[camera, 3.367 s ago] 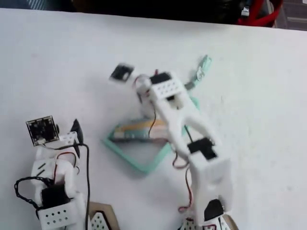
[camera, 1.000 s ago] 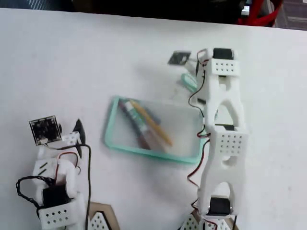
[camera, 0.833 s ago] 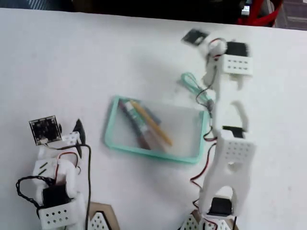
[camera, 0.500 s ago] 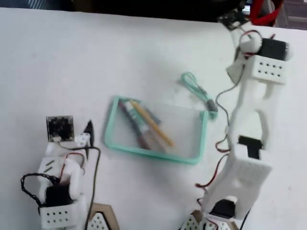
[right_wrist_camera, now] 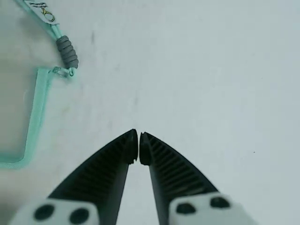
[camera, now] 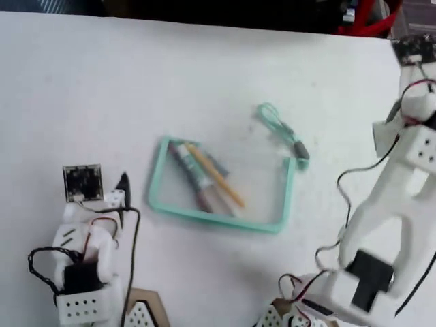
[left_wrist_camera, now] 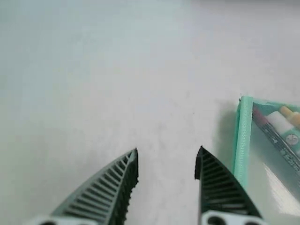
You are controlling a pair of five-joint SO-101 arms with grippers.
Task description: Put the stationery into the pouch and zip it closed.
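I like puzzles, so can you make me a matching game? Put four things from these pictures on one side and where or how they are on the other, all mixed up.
Things:
1. left gripper
2. right gripper
3. yellow pencil
4. grey zip pull

Place or state:
A. inside the pouch
B. shut, holding nothing
C. open, holding nothing
D. lying on the table, outside the pouch at its corner

Right pairs: 1-C, 2-B, 3-A, 4-D.
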